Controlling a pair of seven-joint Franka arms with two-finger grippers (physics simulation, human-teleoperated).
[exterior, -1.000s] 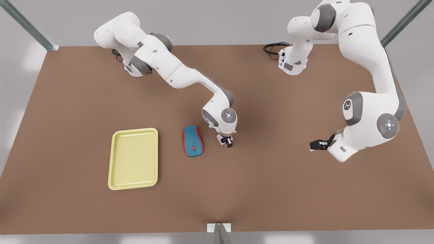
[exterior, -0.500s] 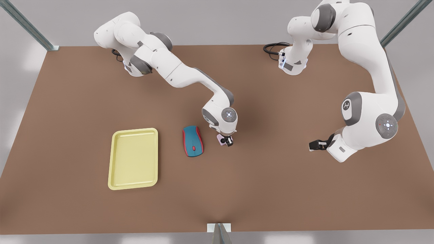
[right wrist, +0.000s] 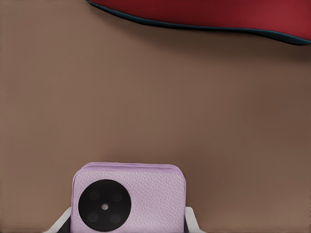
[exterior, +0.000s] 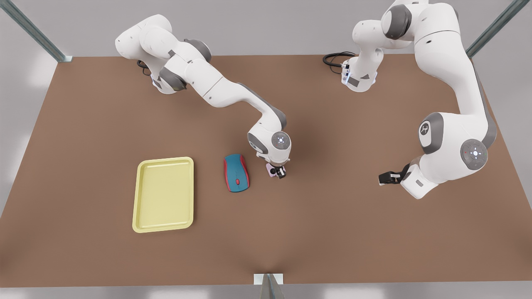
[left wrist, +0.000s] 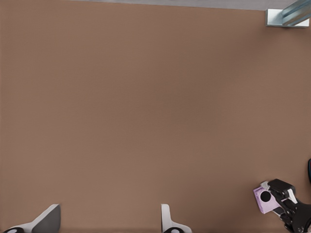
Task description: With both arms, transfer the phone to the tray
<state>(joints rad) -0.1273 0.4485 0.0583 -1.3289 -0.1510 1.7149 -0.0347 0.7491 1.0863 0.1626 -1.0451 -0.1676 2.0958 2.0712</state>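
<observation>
**A:** Where is the phone (exterior: 271, 170)?

**B:** Near the middle of the brown surface (exterior: 332, 232), just beside the teal-and-red mouse (exterior: 236, 172), on the front view's right of it. The right pincer (exterior: 279, 172) is at it — its wrist view shows the pale pink phone (right wrist: 129, 199) between the two light fingers (right wrist: 193, 219), one at each side edge, with a black round circle on the face turned to the camera. The red edge of the mouse (right wrist: 204, 17) lies a little beyond it.

**A:** So it is gripped?

**B:** The fingers sit against both sides of the phone, so the pincer is clenched on it. Whether the phone is clear of the surface I cannot tell.

**A:** And the tray (exterior: 164, 194)?

**B:** Pale yellow, lying flat on the front view's left, past the mouse and well apart from the phone.

**A:** The other arm?

**B:** It waits on the front view's right, its left pincer (exterior: 385, 178) well apart from everything. In its wrist view the fingers (left wrist: 167, 221) stand wide apart with only brown surface between them — released. Farther off in that view are the phone (left wrist: 265, 200) and the dark right pincer (left wrist: 289, 206) on it.
</observation>
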